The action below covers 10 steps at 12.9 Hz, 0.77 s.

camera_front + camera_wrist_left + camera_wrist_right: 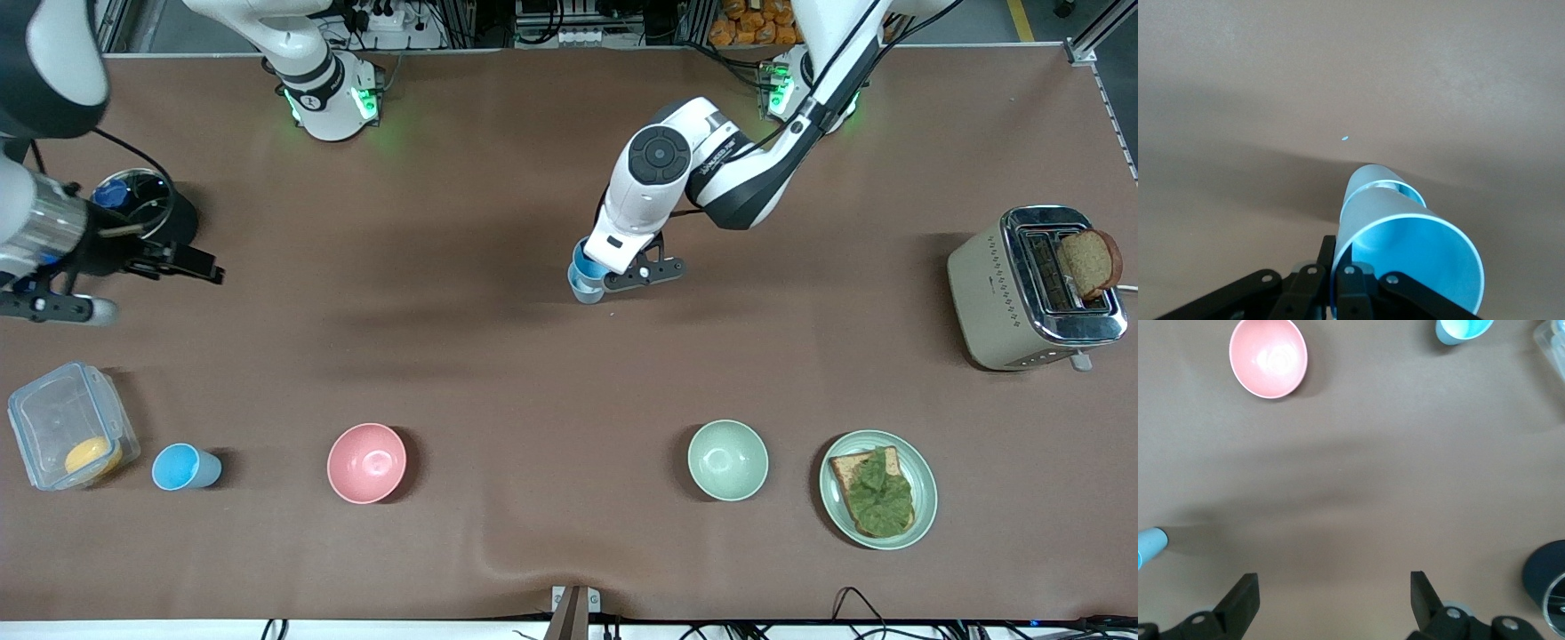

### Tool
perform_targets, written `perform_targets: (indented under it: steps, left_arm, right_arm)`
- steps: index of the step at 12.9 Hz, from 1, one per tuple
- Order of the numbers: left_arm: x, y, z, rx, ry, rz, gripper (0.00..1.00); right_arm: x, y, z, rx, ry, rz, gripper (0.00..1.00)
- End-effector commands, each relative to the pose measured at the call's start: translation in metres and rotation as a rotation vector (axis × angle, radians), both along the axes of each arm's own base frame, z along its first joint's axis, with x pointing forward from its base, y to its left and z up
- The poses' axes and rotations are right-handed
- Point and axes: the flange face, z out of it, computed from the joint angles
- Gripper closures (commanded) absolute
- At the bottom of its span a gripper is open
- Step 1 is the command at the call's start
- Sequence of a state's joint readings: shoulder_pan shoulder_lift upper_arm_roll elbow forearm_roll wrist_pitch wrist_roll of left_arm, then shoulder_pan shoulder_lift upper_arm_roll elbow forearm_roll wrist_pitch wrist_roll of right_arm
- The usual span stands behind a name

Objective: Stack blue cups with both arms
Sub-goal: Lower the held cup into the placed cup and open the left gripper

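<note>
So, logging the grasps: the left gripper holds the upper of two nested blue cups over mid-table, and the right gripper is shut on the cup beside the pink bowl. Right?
Not quite. The right gripper is open and holds nothing, as the right wrist view shows; the lone blue cup stands free beside the pink bowl. The left gripper does hold the upper of the nested blue cups.

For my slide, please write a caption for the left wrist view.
Left gripper holds a light-blue tapered plastic cup by its rim, nested in a second blue cup, above the brown table.
</note>
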<state>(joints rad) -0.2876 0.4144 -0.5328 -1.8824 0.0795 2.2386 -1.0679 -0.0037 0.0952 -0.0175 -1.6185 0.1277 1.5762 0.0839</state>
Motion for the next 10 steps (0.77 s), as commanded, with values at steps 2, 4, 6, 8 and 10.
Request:
perform_targets:
  steps: [2,4,6,8,10]
  left_arm:
    - [-0.004,-0.007,-0.007,0.001,-0.024,0.018,1.0]
    - [-0.004,-0.008,-0.008,-0.007,-0.026,0.019,1.0]
    - [-0.006,-0.01,-0.01,-0.008,-0.025,0.015,1.0]
    - [-0.006,-0.011,-0.013,-0.008,-0.022,0.013,1.0]
    - [-0.01,-0.014,-0.018,-0.005,-0.018,0.005,1.0]
  right_arm:
    - [-0.006,-0.027,0.041,-0.052,-0.025,0.061,0.0]
    - [-0.006,-0.027,0.044,-0.056,-0.03,0.069,0.0]
    - [-0.007,-0.026,0.046,-0.058,-0.033,0.067,0.0]
    - [-0.007,-0.023,0.046,-0.06,-0.031,0.069,0.0]
    - [-0.007,-0.027,0.046,-0.066,-0.031,0.071,0.0]
